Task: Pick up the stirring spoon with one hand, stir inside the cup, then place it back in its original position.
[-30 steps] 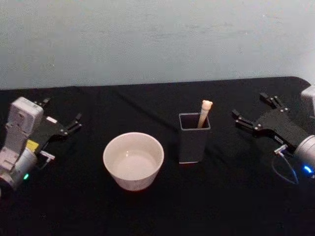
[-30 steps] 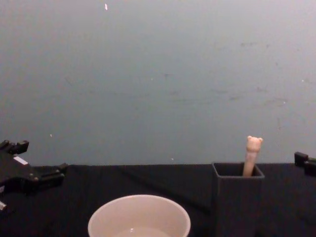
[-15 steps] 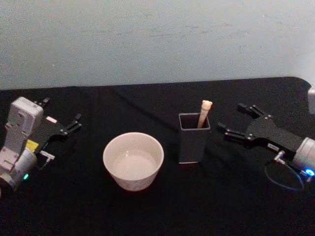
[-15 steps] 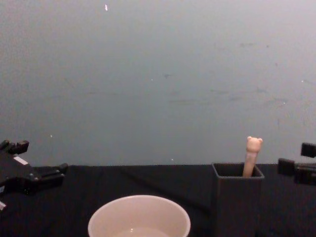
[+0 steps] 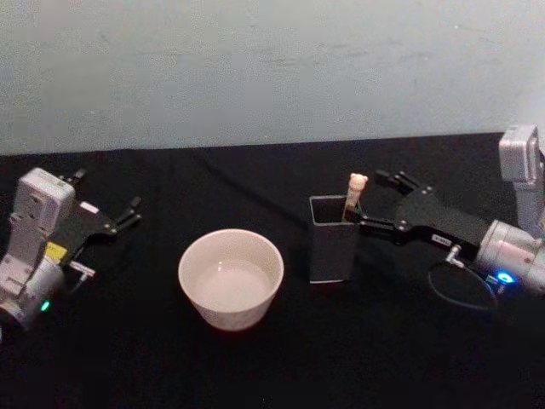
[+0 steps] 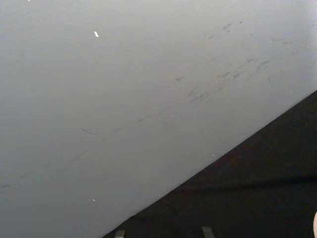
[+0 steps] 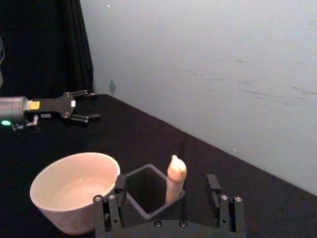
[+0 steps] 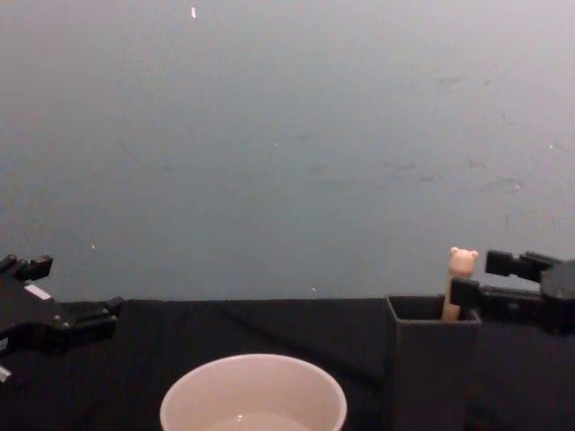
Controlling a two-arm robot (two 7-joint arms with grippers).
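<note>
We saw right gripper [image 5: 370, 201] slid in to holder [image 5: 332, 251] at 3 o'clock of cup [image 5: 230, 279], jaws wide, empty, flanking stirring spoon [image 5: 353, 194]. Left gripper [image 5: 104, 194] parked at 9 o'clock, spread, empty.

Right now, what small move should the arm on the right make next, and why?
Probably ease the right gripper a little forward before closing. Its open fingers sit on either side of the handle of the stirring spoon, which stands in the holder, without gripping it yet. The left gripper rests parked at the far left.
</note>
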